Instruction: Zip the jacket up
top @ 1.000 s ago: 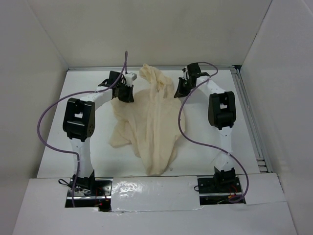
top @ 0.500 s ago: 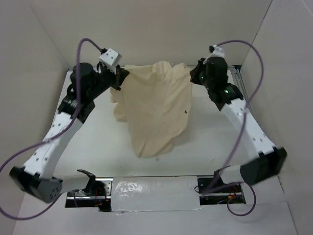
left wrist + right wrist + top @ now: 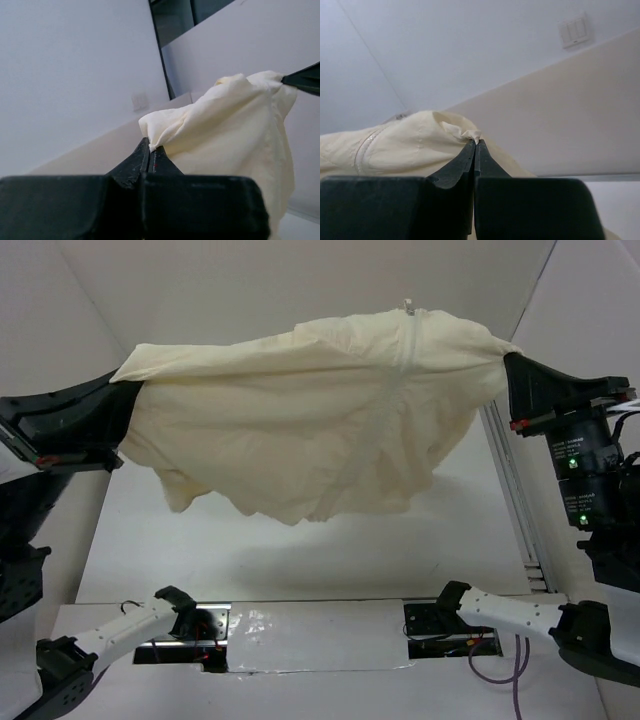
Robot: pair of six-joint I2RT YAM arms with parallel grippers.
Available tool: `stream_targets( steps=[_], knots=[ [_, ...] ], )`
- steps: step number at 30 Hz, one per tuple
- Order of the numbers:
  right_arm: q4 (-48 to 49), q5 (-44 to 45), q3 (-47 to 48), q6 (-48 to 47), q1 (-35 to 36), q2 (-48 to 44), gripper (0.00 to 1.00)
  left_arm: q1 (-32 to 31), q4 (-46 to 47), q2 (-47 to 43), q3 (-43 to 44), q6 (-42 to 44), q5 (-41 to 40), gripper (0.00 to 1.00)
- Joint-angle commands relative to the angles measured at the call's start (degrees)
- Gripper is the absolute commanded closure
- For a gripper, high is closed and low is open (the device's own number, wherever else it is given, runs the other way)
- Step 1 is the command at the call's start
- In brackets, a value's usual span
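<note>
The jacket (image 3: 300,430) is held stretched aloft between the left hand (image 3: 122,388) and right hand (image 3: 512,365), each pinched shut on a fabric edge. It is judged light, limp and slippery; the zip (image 3: 398,380), nearer the right hand, should be gripped.

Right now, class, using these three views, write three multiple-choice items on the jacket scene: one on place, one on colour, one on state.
1. Where is the jacket? A folded on a shelf; B hanging in the air; C inside a box.
2. Its colour? A pale cream-yellow; B navy; C red.
3. The left claw and right claw are: A both open; B one open; C both shut on fabric.

1 B: it hangs stretched between the claws.
2 A: the colour is plain in every view.
3 C: each wrist view shows fabric pinched at the tips.
</note>
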Motion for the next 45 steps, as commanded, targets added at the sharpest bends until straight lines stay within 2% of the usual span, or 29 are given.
stream_targets(
  steps=[1,3,5,6,7,8,9,11,13,15,16,18,19,20,21,23,24,25,26,27,30,33,34,42,45],
  knots=[
    [1.0,11.1,-0.8,-8.0,6.7,3.5,1.0,-0.1,-0.9,2.5,2.2,-0.2,0.0,1.0],
    [3.7,19.9,-2.9,-10.8,8.7,7.2,1.0,-0.1,-1.1,4.1,-0.4,-0.5,-3.1,1.0],
    [0.2,21.5,-2.5,-4.9,5.7,10.9,1.0,0.1,0.6,7.1,-6.4,-0.4,-10.8,1.0],
    [-7.8,17.5,-1.4,3.6,-0.7,14.7,1.0,0.5,1.2,9.6,-8.6,-0.7,-11.1,1.0],
    [-9.9,12.2,-1.4,6.9,-4.8,16.4,1.0,3.5,1.1,10.8,-10.7,-4.6,-13.7,1.0],
    [-10.5,7.6,-3.4,8.8,-8.2,17.6,1.0,6.4,0.8,12.1,-15.6,-6.8,-12.0,1.0],
    [-6.1,2.8,-10.7,10.9,-12.9,19.0,1.0,13.4,1.7,14.7,-18.7,-12.3,-5.3,1.0],
    [-2.3,-0.6,-16.8,13.1,-16.4,20.6,1.0,20.4,2.5,18.0,-26.6,-16.9,2.5,1.0],
    [2.0,-9.1,-24.0,16.6,-20.8,24.6,1.0,24.9,7.7,24.2,-31.1,-19.5,5.0,1.0],
    [9.4,-16.2,-29.7,17.3,-23.9,30.3,1.0,25.4,12.0,31.5,-35.2,-17.8,3.6,1.0],
    [10.8,-17.5,-30.2,17.7,-24.7,35.4,1.0,25.4,15.9,34.5,-36.2,-16.7,6.2,1.0],
    [14.2,-20.8,-29.6,16.8,-25.8,40.6,0.91,25.5,16.9,42.9,-35.1,-15.9,7.8,0.84],
    [15.1,-21.5,-29.1,16.3,-26.9,45.0,0.77,25.6,15.9,48.2,-32.7,-16.0,7.2,0.68],
    [15.4,-21.7,-28.3,16.1,-27.3,46.9,0.69,25.7,15.0,50.8,-31.2,-16.6,6.0,0.65],
    [14.8,-22.6,-26.0,16.1,-27.7,48.2,0.54,25.9,14.2,52.6,-29.6,-16.7,5.7,0.63],
    [14.4,-24.5,-24.4,16.2,-28.7,49.1,0.41,26.5,11.4,55.6,-25.9,-17.6,6.0,0.53],
    [15.0,-26.1,-24.8,16.1,-29.0,48.7,0.3,26.8,11.6,55.4,-25.3,-17.9,6.6,0.51],
    [15.5,-26.3,-25.1,15.8,-29.2,46.8,0.25,27.0,12.3,54.1,-25.5,-18.2,7.0,0.33],
    [15.0,-26.5,-25.1,15.8,-29.2,45.8,0.2,27.2,12.7,53.1,-25.4,-17.8,8.4,0.01],
    [14.1,-26.7,-24.9,15.8,-29.5,45.0,0.01,27.0,12.3,52.4,-24.8,-18.0,8.0,0.01],
    [12.4,-26.8,-27.1,17.0,-30.0,40.3,0.0,26.5,6.3,48.8,-21.6,-20.7,3.8,0.01],
    [12.5,-26.5,-33.4,19.7,-31.2,32.1,0.0,26.6,1.8,43.0,-22.0,-22.0,4.0,0.01],
    [10.3,-25.2,-34.5,21.7,-31.7,27.9,0.0,26.5,1.0,38.6,-22.9,-22.2,4.6,0.01],
    [-3.7,-10.3,-44.2,26.4,-30.8,5.3,0.0,25.0,-3.9,9.4,-41.7,-31.6,5.5,0.01],
    [-5.8,-8.3,-47.8,26.9,-31.2,-2.5,0.0,24.2,-5.5,3.9,-45.0,-32.6,6.3,0.01]
  ],
)
